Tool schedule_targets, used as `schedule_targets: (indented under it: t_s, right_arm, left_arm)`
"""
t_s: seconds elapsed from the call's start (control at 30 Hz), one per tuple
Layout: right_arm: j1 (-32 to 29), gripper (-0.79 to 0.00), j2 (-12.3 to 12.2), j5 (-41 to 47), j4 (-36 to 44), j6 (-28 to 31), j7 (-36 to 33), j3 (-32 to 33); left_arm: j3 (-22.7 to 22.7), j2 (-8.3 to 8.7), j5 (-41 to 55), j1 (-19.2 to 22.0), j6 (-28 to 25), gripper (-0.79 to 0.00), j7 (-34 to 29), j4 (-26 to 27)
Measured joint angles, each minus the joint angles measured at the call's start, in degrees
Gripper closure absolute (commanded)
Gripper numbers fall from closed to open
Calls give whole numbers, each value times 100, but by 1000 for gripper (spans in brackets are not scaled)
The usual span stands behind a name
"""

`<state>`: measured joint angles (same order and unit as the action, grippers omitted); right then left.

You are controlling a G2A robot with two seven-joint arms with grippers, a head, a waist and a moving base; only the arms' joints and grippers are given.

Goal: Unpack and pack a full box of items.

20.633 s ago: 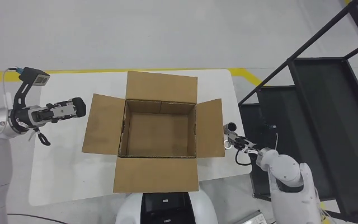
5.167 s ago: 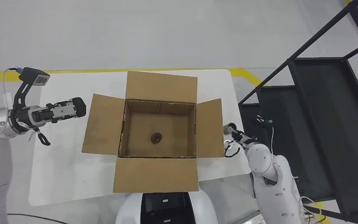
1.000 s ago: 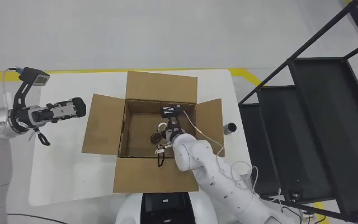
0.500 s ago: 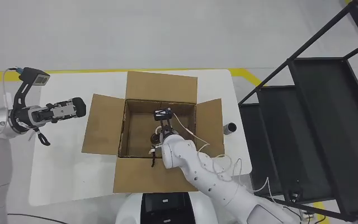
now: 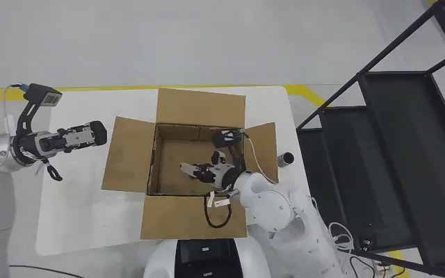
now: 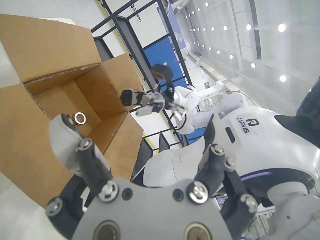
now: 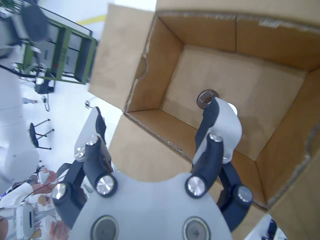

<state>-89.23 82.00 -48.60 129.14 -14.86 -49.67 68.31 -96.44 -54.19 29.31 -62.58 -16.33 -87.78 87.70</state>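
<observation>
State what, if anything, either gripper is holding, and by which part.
Nothing is held. The right gripper hangs open over the box, clear of the metal rings inside; the left gripper is open too.

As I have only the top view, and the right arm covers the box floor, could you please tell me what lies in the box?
Observer: Two metal rings lie flat on the box floor.
Operator: Are the right fingers down inside?
Observer: No, the right fingers hang open above the opening, clear of the rings.
Operator: And are the left fingers open?
Observer: Yes, the left fingers are open and empty.
</observation>
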Motion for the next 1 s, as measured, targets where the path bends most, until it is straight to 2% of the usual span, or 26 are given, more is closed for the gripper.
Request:
schedule_targets:
  t_s: [0.1, 0.3, 0.4, 0.5, 0.67, 1.0]
  right_arm:
    - [-479, -785, -55, 437, 540, 246, 455, 786]
    - [-934, -785, -99, 1344, 550, 615, 1433, 2181]
    - [-1116, -785, -108, 1639, 505, 217, 1681, 2852]
    - [-1093, -785, -120, 1651, 201, -233, 1772, 3220]
    - [-922, -785, -157, 1363, -472, -820, 1628, 3343]
    - [-476, -785, -258, -40, -1895, -1360, 1238, 2864]
  left_arm:
    - [0, 0, 0, 0, 0, -785, 0, 0]
    - [0, 0, 0, 0, 0, -785, 0, 0]
    - [0, 0, 0, 0, 0, -785, 0, 0]
    - [0, 0, 0, 0, 0, -785, 0, 0]
    - [0, 0, 0, 0, 0, -785, 0, 0]
    - [0, 0, 0, 0, 0, -785, 0, 0]
